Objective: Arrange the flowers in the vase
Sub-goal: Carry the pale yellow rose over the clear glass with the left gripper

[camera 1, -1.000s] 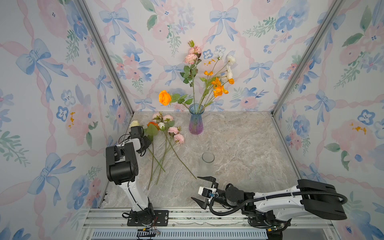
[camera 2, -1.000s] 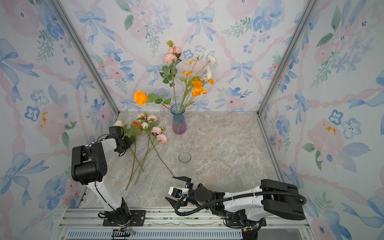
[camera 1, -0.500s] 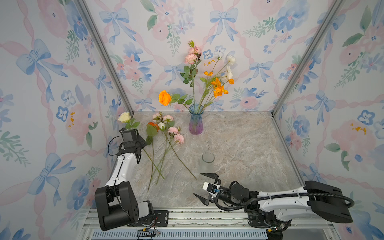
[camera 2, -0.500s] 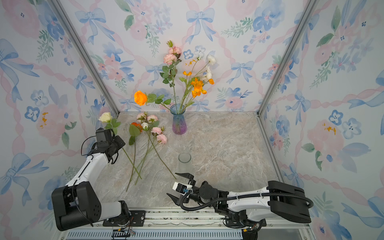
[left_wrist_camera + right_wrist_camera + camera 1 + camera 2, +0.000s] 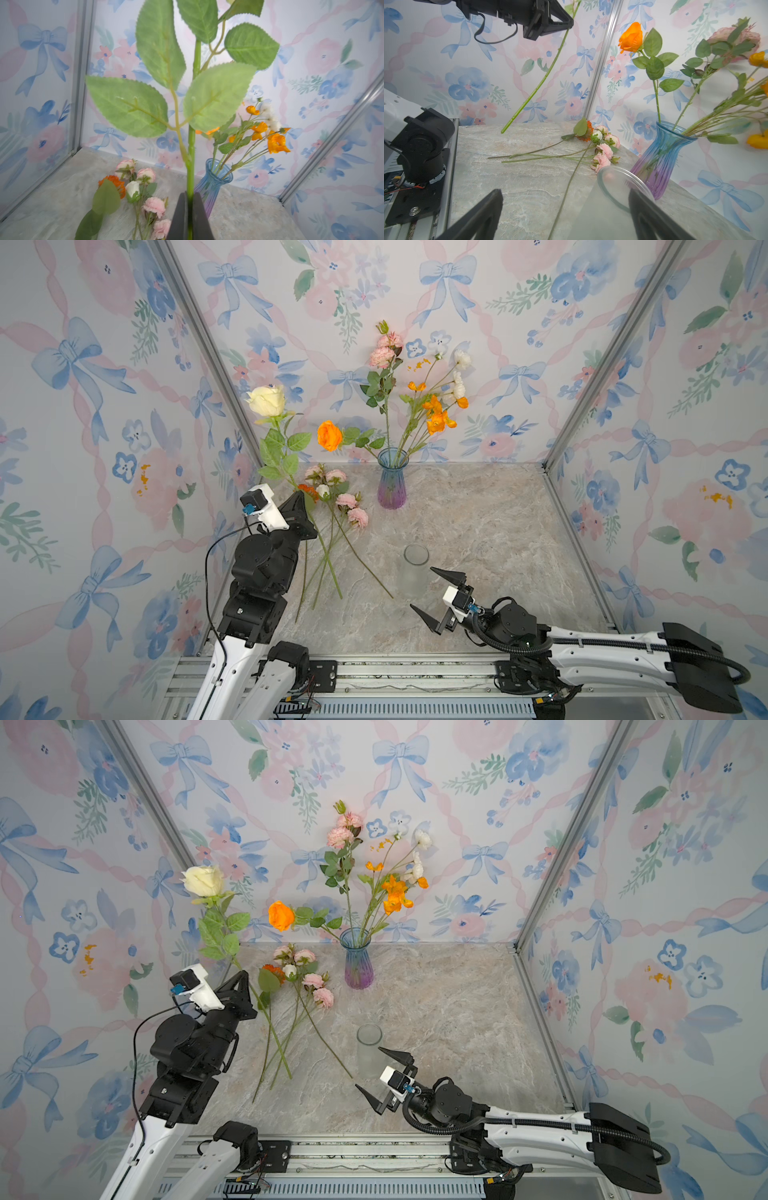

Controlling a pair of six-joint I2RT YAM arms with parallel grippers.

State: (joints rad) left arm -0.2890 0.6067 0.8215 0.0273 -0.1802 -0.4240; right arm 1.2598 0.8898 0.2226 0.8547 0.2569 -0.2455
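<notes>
Cream rose (image 5: 266, 400), pinched by its green stem in the closed left gripper (image 5: 301, 499), is held up above the marble table (image 5: 478, 531). Loose flowers (image 5: 347, 502) lie flat near the blue-purple vase (image 5: 391, 485), which holds several stems. The right gripper (image 5: 422, 587) gapes wide and empty just beside a clear glass jar (image 5: 415, 556).

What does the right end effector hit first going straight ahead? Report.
Probably the clear glass jar ahead of the open right end effector, beside one jaw. It might only be grazed; depth unclear.
</notes>
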